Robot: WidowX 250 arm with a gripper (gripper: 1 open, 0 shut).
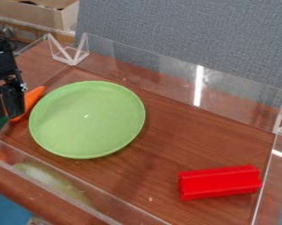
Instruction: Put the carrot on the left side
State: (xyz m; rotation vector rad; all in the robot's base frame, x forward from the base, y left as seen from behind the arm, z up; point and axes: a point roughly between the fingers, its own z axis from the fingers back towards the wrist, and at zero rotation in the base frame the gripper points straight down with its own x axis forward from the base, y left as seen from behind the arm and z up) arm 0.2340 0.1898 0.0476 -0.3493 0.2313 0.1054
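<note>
The carrot (34, 95) is a small orange piece lying on the wooden table at the far left, just off the left rim of the green plate (87, 118). Its right part and its green left end show. My black gripper (7, 107) stands upright right at the carrot's middle, fingertips down near the table. It covers part of the carrot's middle. The fingers show apart, with orange in the gap between them, but any hold on the carrot cannot be made out.
A red rectangular block (220, 182) lies at the front right. Clear acrylic walls (202, 83) fence the table along the back, right and front. A grey panel stands behind, with cardboard boxes (38, 13) at the back left.
</note>
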